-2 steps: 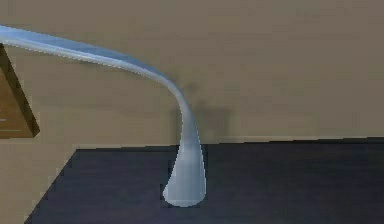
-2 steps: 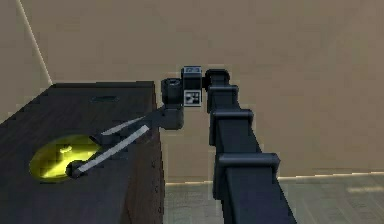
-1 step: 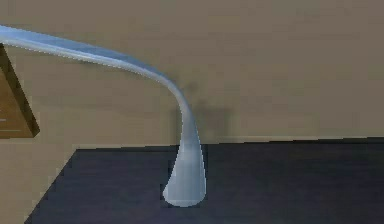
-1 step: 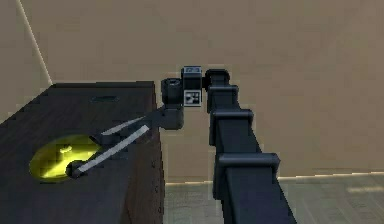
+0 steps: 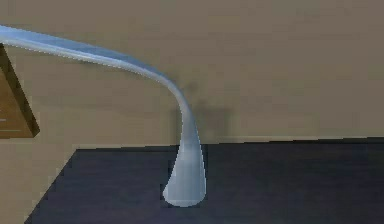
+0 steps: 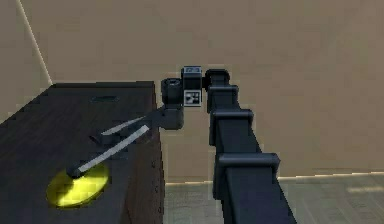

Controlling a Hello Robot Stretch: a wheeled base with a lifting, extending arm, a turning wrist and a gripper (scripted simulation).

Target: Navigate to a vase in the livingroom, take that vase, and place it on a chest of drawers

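Observation:
In the arm side view the dark arm (image 6: 240,150) rises from the bottom edge to two white marked squares (image 6: 192,86). Left of them sits the gripper's dark body, and its thin pale fingers (image 6: 118,142) slant down to the left over a dark brown furniture top (image 6: 60,120). My gripper (image 6: 84,166) ends at a round yellow thing (image 6: 80,187) that lies on that top near its front edge. I cannot tell whether the gripper holds anything.
In the forward view a pale blue curved lamp (image 5: 186,170) stands on a dark surface (image 5: 290,185) against a beige wall, its neck arching toward the upper left. A brown wooden edge (image 5: 15,100) juts in at the left. Beige walls and a strip of floor (image 6: 330,195) lie beyond the arm.

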